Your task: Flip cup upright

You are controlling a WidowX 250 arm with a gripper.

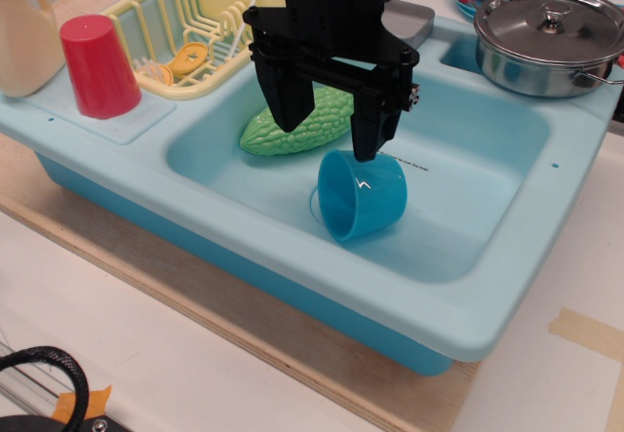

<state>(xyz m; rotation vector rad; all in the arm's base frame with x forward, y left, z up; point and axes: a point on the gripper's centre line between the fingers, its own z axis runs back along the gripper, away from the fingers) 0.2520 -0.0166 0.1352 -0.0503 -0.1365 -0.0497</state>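
The small glossy bright-blue cup [370, 198] lies tilted on its side in the pale blue sink basin [468, 188], its open mouth facing the lower left. My black gripper [330, 137] hangs just above it with its jaws spread wide. The right fingertip [368, 147] reaches down to the cup's upper side and appears to touch it. The left fingertip [291, 118] stands apart from the cup, in front of a green toy gourd. Nothing is clasped between the jaws.
A green bumpy gourd [273, 132] lies in the basin behind the cup. A red tumbler [97, 66] stands upside down on the sink's left ledge by a cream jug [24, 32]. A yellow dish rack [195, 32] is behind; a lidded steel pot [551, 37] sits at the right rear.
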